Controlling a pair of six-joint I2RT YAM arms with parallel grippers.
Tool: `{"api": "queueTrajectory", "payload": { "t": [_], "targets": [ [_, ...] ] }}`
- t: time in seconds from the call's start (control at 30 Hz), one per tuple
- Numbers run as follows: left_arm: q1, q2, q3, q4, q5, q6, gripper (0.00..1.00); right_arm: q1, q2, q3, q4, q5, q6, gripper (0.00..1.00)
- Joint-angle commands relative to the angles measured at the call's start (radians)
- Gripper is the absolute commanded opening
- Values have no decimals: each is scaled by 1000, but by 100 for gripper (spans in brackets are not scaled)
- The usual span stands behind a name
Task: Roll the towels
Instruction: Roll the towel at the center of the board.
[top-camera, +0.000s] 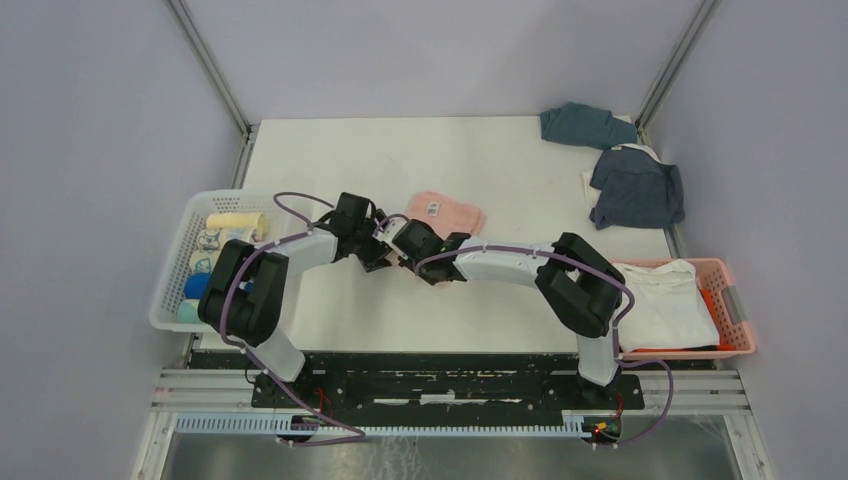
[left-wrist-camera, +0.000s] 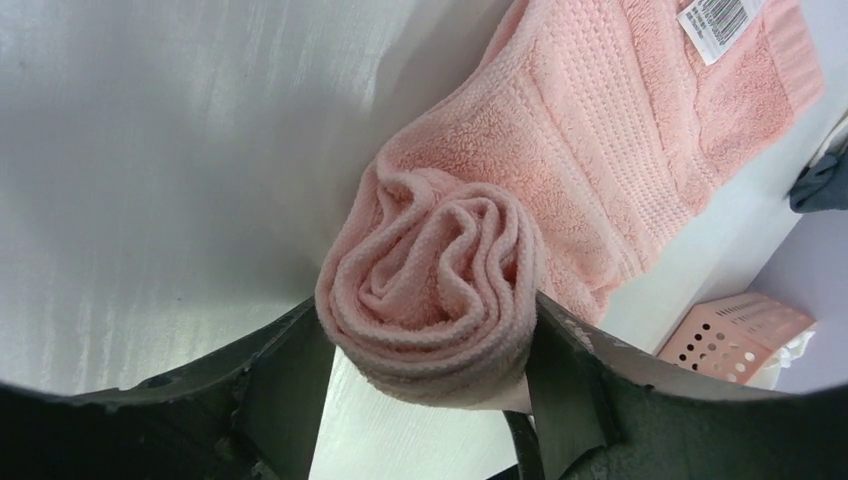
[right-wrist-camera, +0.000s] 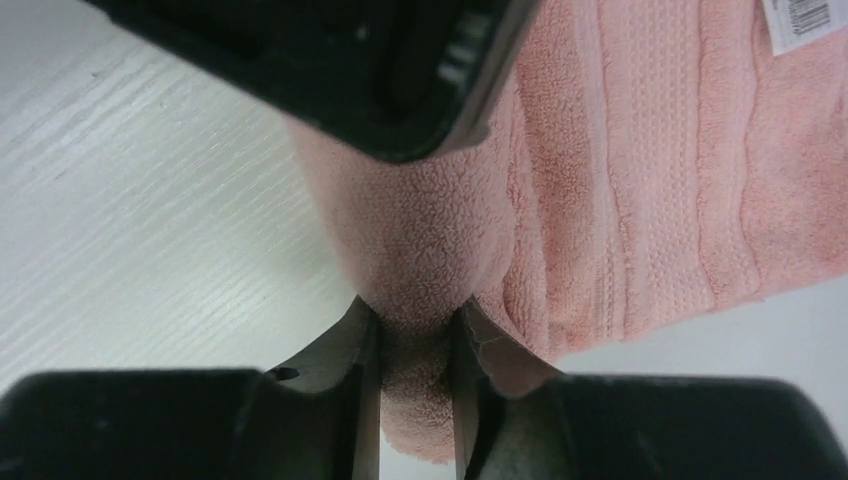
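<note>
A pink towel (top-camera: 447, 212) lies mid-table, its near end rolled up and its far part flat, with a barcode label (left-wrist-camera: 718, 22) on it. In the left wrist view the spiral end of the pink roll (left-wrist-camera: 432, 285) sits between my left gripper's fingers, which stand open on both sides. My left gripper (left-wrist-camera: 428, 322) (top-camera: 376, 252) is open around the roll's left end. My right gripper (right-wrist-camera: 415, 322) (top-camera: 402, 242) is shut on the other end, pinching a thick fold of the pink towel (right-wrist-camera: 420, 250). The two grippers meet almost nose to nose over the roll.
A white basket (top-camera: 170, 285) at the left holds several rolled towels. A pink basket (top-camera: 735, 310) at the right holds a folded white towel (top-camera: 665, 300). Two crumpled blue towels (top-camera: 587, 125) (top-camera: 637, 188) lie at the back right.
</note>
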Motion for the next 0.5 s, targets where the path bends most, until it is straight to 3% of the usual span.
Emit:
{"api": "queueTrajectory", "payload": {
  "t": [0.0,0.17,0.33,0.47],
  "targets": [
    [1,-43,-38,-143,-122,94,76,-35,83,-5,-182,-325,74,22],
    [13,-195,-57,-198,-158,54,85,-80,81,93,-253,-643,139,11],
    [38,-343,-85,-285,-204,40,89,-145,126,171,-266,-909,230,10],
    [47,-456,-127,-338,-228,20,90,-189,201,237,-291,-1038,277,10]
  ]
}}
